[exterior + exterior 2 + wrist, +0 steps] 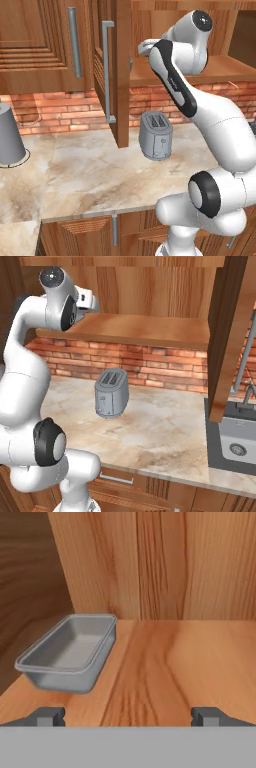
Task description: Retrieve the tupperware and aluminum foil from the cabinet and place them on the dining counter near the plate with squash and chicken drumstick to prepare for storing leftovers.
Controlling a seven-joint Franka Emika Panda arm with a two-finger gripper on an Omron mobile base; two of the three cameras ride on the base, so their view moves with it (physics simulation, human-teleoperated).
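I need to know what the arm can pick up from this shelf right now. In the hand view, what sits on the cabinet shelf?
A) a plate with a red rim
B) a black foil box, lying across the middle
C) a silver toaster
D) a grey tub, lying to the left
D: the grey tub rests on the left of the wooden shelf, beside the cabinet's side wall, ahead of the open pincer.

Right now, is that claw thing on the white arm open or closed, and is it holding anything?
Gripper: open, holding nothing; the small grey rectangular tub sits ahead on the wooden cabinet shelf, untouched.
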